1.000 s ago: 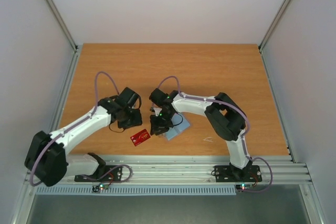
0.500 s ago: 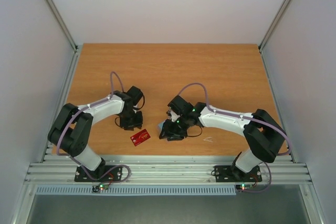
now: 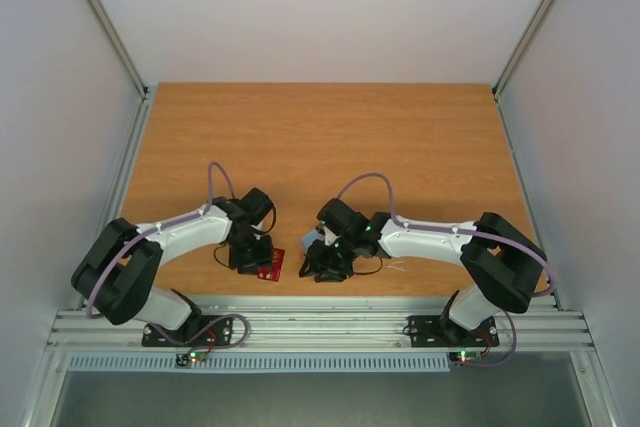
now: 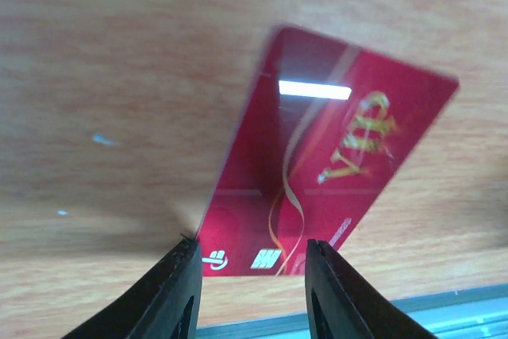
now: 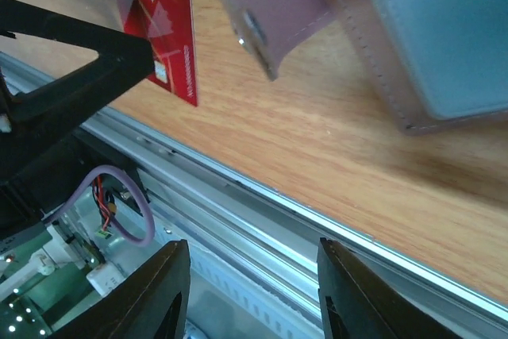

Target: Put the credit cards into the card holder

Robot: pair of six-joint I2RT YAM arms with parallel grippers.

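Observation:
One red credit card point(image 4: 325, 172) with gold "VIP" lettering lies flat on the wooden table near its front edge. It also shows in the top view point(image 3: 272, 266) and the right wrist view point(image 5: 159, 13). My left gripper point(image 4: 250, 279) is open, its jaws astride the card's near edge. The card holder point(image 5: 436, 29) shows a light blue face with a pinkish snap tab point(image 5: 266, 13). My right gripper point(image 5: 250, 295) is open and empty, hanging over the table beside the holder. In the top view the right gripper point(image 3: 325, 259) mostly hides the holder. The other red card and the teal card are out of view.
A tiny white scrap point(image 3: 396, 266) lies right of my right gripper. The metal front rail point(image 5: 262, 196) runs close to both grippers. My left gripper's black finger point(image 5: 71, 85) sits close to the right wrist.
Both arms have drawn nearer the table's front edge. My left gripper has come down over the red card. My right gripper has shifted slightly left and forward, still covering the holder.

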